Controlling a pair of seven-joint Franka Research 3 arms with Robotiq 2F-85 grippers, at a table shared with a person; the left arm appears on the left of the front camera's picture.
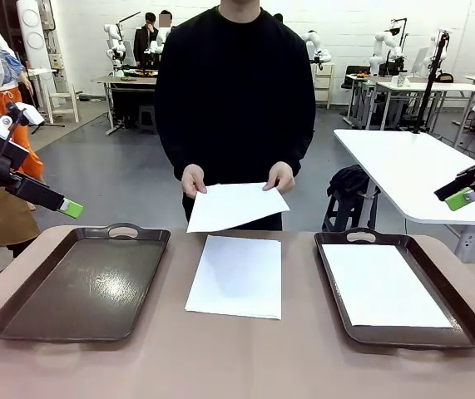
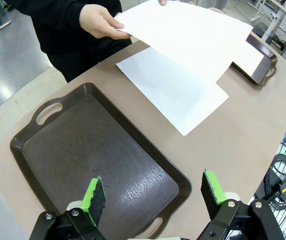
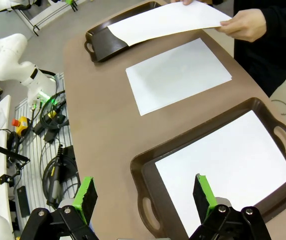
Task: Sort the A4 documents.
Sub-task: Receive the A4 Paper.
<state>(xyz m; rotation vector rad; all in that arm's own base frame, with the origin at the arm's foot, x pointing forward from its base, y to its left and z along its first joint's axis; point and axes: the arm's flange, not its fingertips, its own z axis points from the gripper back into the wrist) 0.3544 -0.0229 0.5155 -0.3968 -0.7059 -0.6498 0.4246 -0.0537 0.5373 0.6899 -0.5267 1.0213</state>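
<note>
Closed at finger and thumb, the person's one hand [image 1: 193, 179] and other hand [image 1: 280, 175] pinch the far corners of a plain white A4 paper sheet [image 1: 237, 204], held above the brown table [image 1: 237, 357]. Three such sheets in all: a second sheet [image 1: 237, 276] lies on the table between two dark brown handled trays, and a third sheet [image 1: 383, 285] lies in the right tray [image 1: 412, 337]. The left tray [image 1: 87, 283] holds none. The left gripper [image 2: 153, 192] and the right gripper [image 3: 145, 195] hang with jaws spread wide.

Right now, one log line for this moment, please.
left gripper: jaws open | right gripper: jaws open | held A4 sheet: in person's hands | middle A4 sheet: on table | third A4 sheet: in right tray
</note>
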